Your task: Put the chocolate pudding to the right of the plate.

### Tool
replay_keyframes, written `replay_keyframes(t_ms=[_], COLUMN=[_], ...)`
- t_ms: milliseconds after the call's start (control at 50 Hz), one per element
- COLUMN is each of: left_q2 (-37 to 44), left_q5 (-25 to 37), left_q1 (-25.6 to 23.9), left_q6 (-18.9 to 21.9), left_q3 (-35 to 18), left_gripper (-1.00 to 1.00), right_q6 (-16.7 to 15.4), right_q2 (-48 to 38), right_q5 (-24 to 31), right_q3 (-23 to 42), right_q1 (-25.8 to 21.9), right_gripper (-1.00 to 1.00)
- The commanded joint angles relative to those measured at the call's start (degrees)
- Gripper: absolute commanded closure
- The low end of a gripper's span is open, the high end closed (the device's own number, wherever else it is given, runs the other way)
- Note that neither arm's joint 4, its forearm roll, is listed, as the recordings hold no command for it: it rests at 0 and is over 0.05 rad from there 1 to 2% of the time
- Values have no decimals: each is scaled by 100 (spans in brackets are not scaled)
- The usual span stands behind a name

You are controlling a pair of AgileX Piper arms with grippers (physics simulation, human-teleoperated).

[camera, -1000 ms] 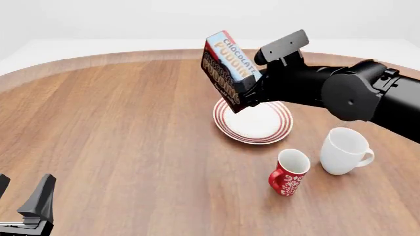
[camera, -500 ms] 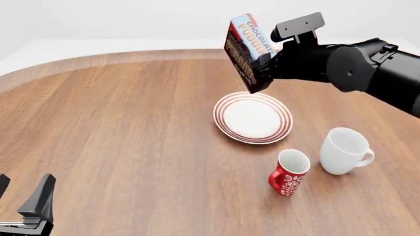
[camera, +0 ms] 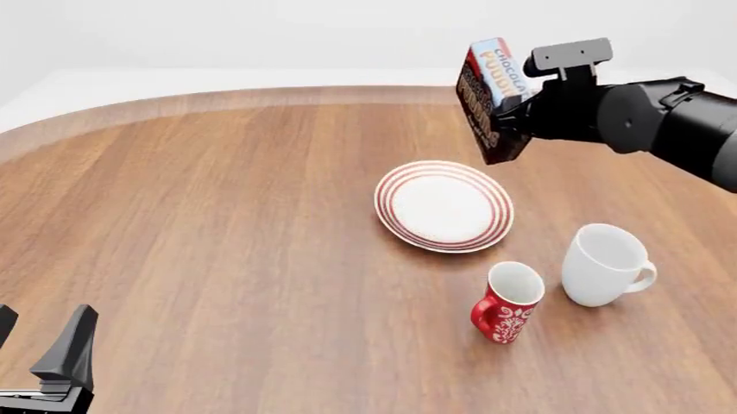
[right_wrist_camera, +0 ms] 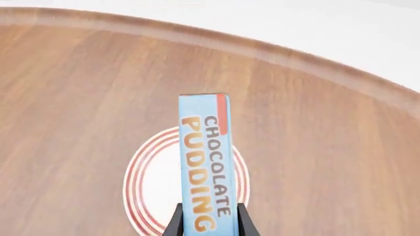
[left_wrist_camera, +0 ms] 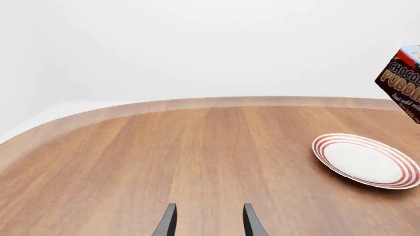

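My right gripper (camera: 515, 108) is shut on the chocolate pudding carton (camera: 491, 97) and holds it tilted in the air above the table, up and to the right of the plate (camera: 444, 205). The plate is white with red rings and empty. In the right wrist view the carton's light blue top (right_wrist_camera: 206, 162) sits between the fingers, with the plate (right_wrist_camera: 147, 187) below it. The left wrist view shows the plate (left_wrist_camera: 366, 161) and the carton's brown front (left_wrist_camera: 402, 83) at the frame edge. My left gripper (camera: 37, 355) is open and empty at the near left corner.
A red patterned mug (camera: 506, 303) stands in front of the plate. A plain white mug (camera: 605, 264) stands to the mug's right, in front and right of the plate. The table's curved far edge (camera: 288, 93) runs behind the carton.
My right arm has carried the carton up and to the right, from over the plate's far left rim to beyond its far right side. The left arm has not moved.
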State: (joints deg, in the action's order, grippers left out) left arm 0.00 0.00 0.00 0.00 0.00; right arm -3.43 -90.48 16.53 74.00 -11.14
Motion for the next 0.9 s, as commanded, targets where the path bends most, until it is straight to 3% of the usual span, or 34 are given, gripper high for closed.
replay_keyframes(t_ms=[20,420,900], left_q2=[0,0,0], left_q5=[0,0,0], left_q1=[0,0,0], left_q6=[0,0,0], left_q3=[0,0,0], left_gripper=[-100,-100,-100], right_q6=[88,29,-139], right_q2=[-79,-41,-640], right_q5=[-173,-426,-794], right_q3=[-250,-837,-1017], right_q1=[487,974,1545], right_gripper=[100,100,100])
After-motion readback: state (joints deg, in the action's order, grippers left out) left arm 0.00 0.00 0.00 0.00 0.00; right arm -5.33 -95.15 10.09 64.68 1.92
